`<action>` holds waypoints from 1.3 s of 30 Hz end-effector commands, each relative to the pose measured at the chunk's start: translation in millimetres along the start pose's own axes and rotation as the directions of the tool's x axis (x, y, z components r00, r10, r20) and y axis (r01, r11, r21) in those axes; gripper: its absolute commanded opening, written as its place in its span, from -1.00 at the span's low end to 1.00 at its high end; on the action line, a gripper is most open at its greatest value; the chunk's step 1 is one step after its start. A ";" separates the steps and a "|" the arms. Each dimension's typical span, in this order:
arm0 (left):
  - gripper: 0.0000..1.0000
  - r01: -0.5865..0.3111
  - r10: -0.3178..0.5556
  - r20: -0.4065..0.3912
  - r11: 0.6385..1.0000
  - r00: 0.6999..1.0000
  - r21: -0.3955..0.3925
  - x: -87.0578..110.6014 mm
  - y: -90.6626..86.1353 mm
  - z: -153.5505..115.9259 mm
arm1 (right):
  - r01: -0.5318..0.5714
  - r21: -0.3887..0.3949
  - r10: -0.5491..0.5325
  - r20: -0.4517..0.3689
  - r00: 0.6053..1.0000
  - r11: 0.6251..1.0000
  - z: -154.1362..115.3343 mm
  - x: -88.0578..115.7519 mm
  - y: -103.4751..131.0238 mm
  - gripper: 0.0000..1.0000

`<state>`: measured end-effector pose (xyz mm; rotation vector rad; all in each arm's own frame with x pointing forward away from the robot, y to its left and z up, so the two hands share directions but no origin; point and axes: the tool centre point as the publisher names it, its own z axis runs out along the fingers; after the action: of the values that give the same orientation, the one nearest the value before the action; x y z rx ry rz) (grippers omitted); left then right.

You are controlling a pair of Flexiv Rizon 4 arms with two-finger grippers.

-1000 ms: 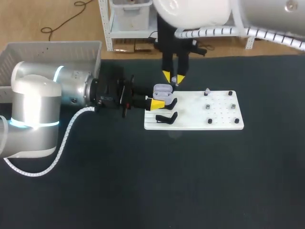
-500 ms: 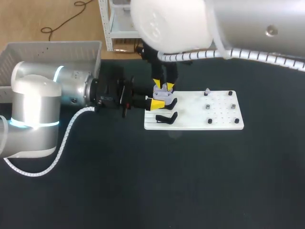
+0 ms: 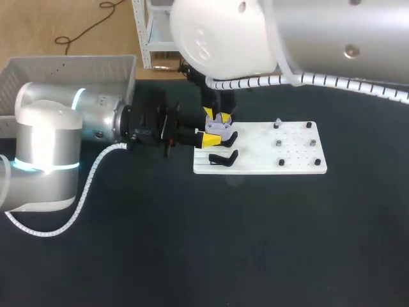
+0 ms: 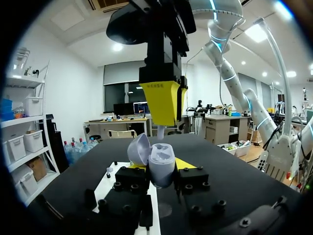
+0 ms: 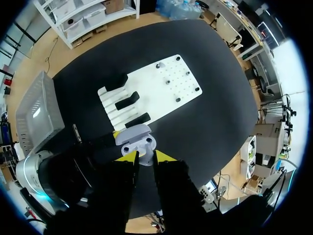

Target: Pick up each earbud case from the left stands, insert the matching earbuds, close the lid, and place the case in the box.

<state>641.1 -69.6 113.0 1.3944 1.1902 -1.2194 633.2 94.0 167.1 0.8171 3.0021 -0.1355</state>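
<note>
In left pincer [image 4: 160, 165] | open earbud case [image 4: 162, 157] | above, earbud [image 4: 160, 131] in right pincer [image 5: 145, 156]

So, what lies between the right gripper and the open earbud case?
A small white earbud hangs from the right gripper, just above the open earbud case; the left wrist view shows it.

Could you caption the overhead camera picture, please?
Left gripper holds an open earbud case by the white board; right gripper holds an earbud above it.
</note>
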 end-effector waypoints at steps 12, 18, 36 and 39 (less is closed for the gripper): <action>-1.00 -0.002 0.002 0.001 1.000 1.000 -0.005 0.7 -1.0 0.5 | -0.019 -0.010 0.019 0.000 1.000 1.000 4.7 -1.8 -4.9 -1.00; -1.00 -0.002 0.002 0.001 1.000 1.000 -0.005 0.7 -1.0 0.5 | -0.027 -0.015 0.027 -0.018 0.999 1.000 6.4 -2.7 -5.2 -1.00; -1.00 -0.002 0.002 0.001 1.000 1.000 -0.005 0.7 -1.0 0.5 | -0.038 -0.042 0.035 -0.070 0.997 0.998 11.8 -3.1 1.5 -1.00; -1.00 -0.002 0.002 0.001 1.000 1.000 -0.005 0.7 -1.0 0.5 | -0.043 -0.034 0.040 -0.076 0.996 0.999 15.2 -4.3 1.0 -1.00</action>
<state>641.3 -69.3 112.1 1.3945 1.1915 -1.2186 635.0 91.5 154.9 0.8956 3.0408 -0.0473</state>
